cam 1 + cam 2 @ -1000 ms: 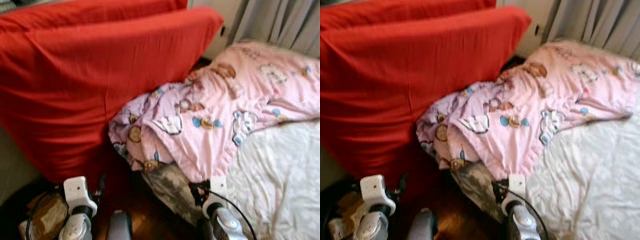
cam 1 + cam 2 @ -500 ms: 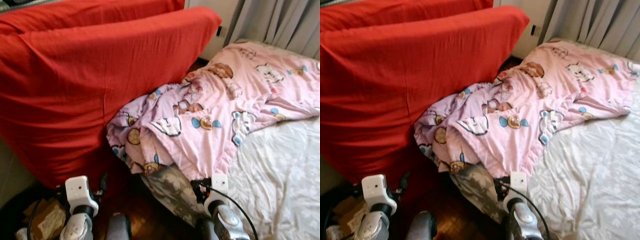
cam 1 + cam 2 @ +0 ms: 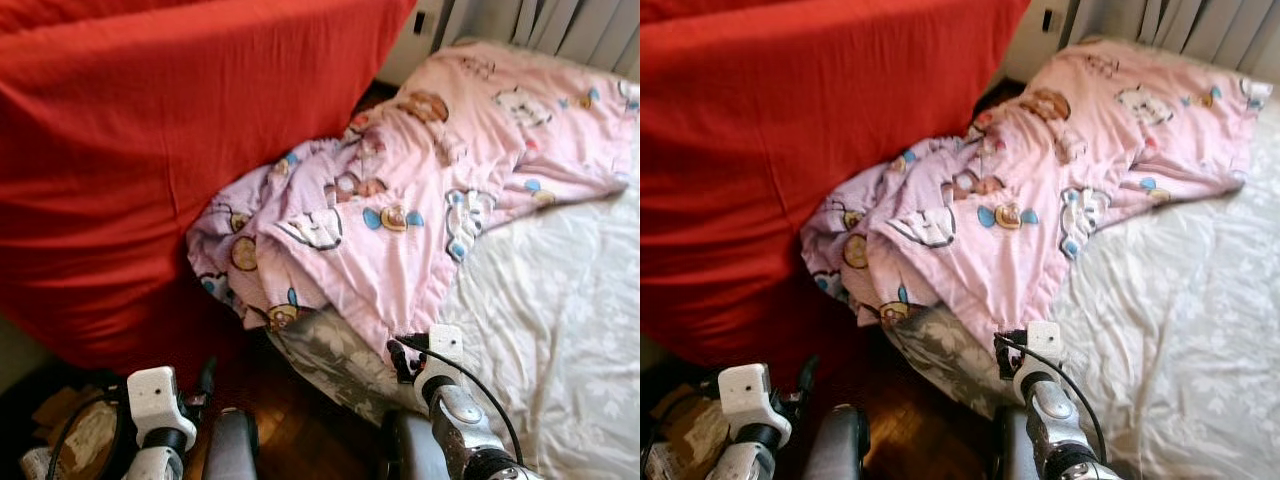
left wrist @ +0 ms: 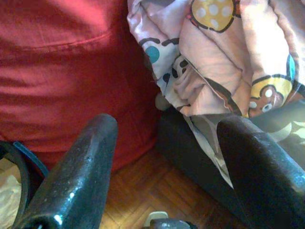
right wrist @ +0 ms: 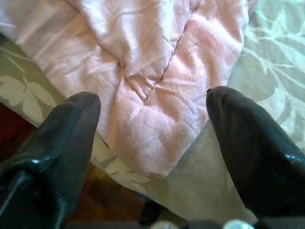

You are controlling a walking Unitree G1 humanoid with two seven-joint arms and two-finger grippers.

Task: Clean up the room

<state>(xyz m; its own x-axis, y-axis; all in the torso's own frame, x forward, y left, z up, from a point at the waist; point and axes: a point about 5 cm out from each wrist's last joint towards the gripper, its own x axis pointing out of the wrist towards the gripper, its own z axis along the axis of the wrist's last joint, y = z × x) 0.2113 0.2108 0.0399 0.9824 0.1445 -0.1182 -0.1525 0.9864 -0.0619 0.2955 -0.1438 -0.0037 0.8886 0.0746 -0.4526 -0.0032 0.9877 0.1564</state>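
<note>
A pink quilt (image 3: 400,200) printed with cartoon animals lies bunched on the near corner of the bed. Its folds spill over the bed's edge against the red cover. My right gripper (image 5: 152,98) is open just above the quilt's lower hem (image 5: 147,143), where it meets the pale floral sheet (image 5: 271,47), with nothing between its fingers. My left gripper (image 4: 167,126) is open low over the wooden floor. It faces the hanging quilt folds (image 4: 224,62) and the red fabric (image 4: 62,71). Both wrists show low down in the left eye view, the left wrist (image 3: 160,400) and the right wrist (image 3: 440,365).
A big red fabric-covered cushion or sofa (image 3: 150,150) stands close on the left. The bed's white floral sheet (image 3: 560,330) spreads to the right. Dark parquet floor (image 3: 300,430) shows between them. Paper clutter and a black cable (image 3: 80,450) lie at the lower left. Grey curtains (image 3: 560,15) hang behind.
The whole picture has shifted: the camera has moved closer and tilted down, so quilt and bed sit higher and larger. Both arms hold about the same place.
</note>
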